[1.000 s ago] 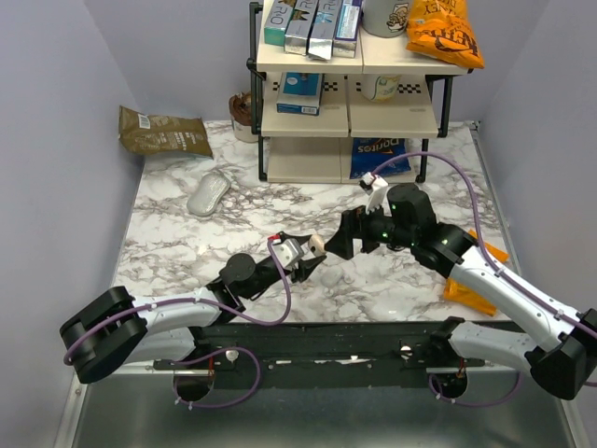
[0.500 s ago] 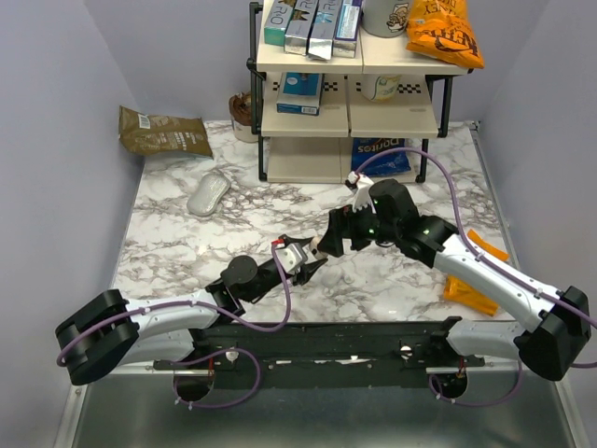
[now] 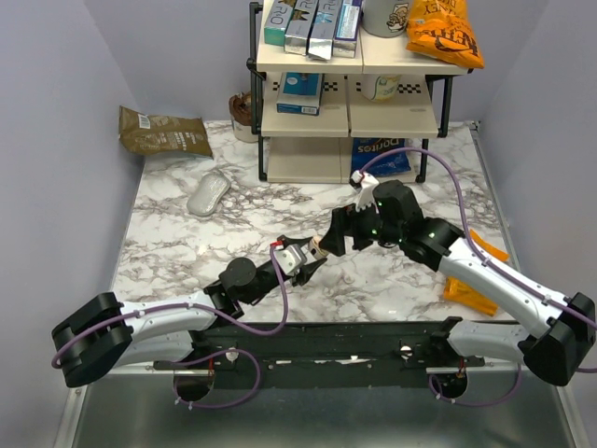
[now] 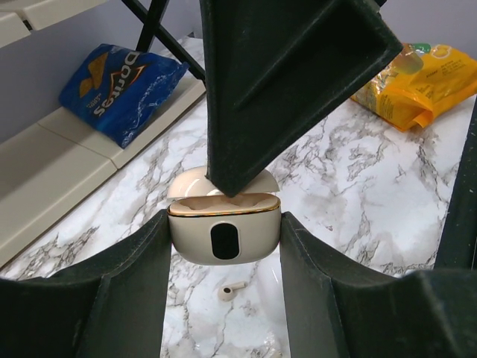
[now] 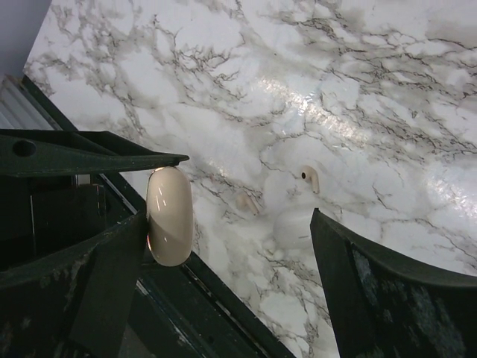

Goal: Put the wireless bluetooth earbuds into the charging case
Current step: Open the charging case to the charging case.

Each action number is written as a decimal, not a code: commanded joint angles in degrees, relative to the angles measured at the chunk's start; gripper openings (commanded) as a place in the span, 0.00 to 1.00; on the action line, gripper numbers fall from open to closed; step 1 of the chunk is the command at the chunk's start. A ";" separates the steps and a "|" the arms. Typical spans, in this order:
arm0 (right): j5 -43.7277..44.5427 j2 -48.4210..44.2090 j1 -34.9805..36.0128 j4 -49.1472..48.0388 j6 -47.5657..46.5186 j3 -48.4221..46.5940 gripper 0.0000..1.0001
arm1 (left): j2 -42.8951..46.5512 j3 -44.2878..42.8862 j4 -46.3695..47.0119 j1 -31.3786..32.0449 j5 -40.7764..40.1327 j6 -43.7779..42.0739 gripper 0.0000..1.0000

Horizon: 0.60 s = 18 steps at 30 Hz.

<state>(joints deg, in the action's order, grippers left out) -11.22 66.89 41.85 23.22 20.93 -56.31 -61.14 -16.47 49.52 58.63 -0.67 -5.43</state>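
We hold the charging case (image 4: 223, 235) lid-open in the left gripper (image 3: 306, 258), jaws part-closed on it, off the table (image 3: 182, 250) so the right gripper (image 3: 334, 239), wide open & empty, can prob. fetch the earbuds (image 4: 231, 289) lying below.

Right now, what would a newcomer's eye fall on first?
The left gripper holds the open case above the middle of the table. The wide-open right gripper crowds in on it, one finger tipped at the case's mouth. An earbud lies loose on the table below.
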 commanded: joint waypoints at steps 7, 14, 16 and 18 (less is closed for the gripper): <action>5.77 -3.34 0.08 2.53 0.87 0.33 0.97 | 2.52 0.39 1.11 0.69 -2.23 -1.25 0.00; -0.79 -5.19 0.08 -0.19 0.08 -0.38 0.97 | 2.87 0.56 1.11 0.96 -2.50 -1.25 0.00; -2.57 -4.85 0.08 -1.59 0.43 -0.46 0.97 | 2.79 0.47 1.46 0.96 -2.32 -1.34 0.00; -3.89 -3.88 0.08 -1.86 0.52 -0.90 0.93 | 2.43 0.30 1.72 1.05 -2.23 -1.07 0.00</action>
<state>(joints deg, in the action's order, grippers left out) -10.02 62.30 41.82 23.22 21.37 -56.29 -59.05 -16.36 49.15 59.02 -2.37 -6.02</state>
